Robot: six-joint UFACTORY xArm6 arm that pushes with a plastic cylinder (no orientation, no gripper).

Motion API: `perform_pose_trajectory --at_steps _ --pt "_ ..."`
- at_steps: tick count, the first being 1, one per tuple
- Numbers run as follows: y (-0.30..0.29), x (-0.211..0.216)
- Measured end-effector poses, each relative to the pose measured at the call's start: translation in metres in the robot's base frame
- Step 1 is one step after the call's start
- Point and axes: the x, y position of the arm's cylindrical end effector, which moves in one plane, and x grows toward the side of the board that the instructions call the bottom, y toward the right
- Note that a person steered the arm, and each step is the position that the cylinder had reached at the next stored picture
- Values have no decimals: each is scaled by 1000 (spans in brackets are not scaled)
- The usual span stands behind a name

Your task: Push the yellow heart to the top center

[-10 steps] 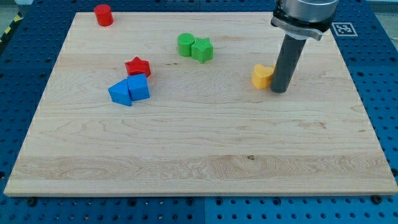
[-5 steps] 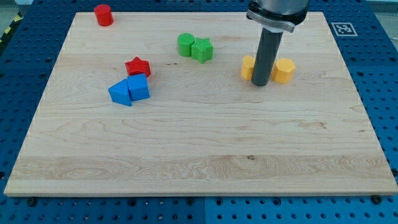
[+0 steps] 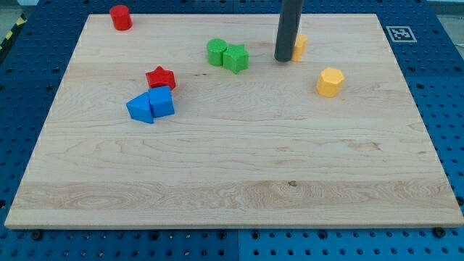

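Observation:
The yellow heart (image 3: 299, 46) lies near the view's top, a little right of centre, mostly hidden behind my rod. My tip (image 3: 283, 59) rests on the board touching the heart's left side. A yellow hexagon (image 3: 330, 82) sits apart, lower and to the right of the heart.
A green cylinder (image 3: 216, 51) and a green star (image 3: 235, 57) touch each other left of my tip. A red star (image 3: 160, 77) sits above a blue triangle (image 3: 140, 108) and a blue block (image 3: 162, 102). A red cylinder (image 3: 120, 17) stands at the top left corner of the wooden board (image 3: 232, 174).
My tip moved left past the hexagon, then up toward the view's top. The yellow heart went with it, left and then up. The yellow hexagon came into view and stayed put.

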Motion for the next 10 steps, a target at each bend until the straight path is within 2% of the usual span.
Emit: perform_pose_trajectory --at_steps 1,2,4,8,9,10 --pt "0 7" --pt "0 40" --pt "48 9" --pt "-2 -43" --pt "7 -43" --pt "44 -43"
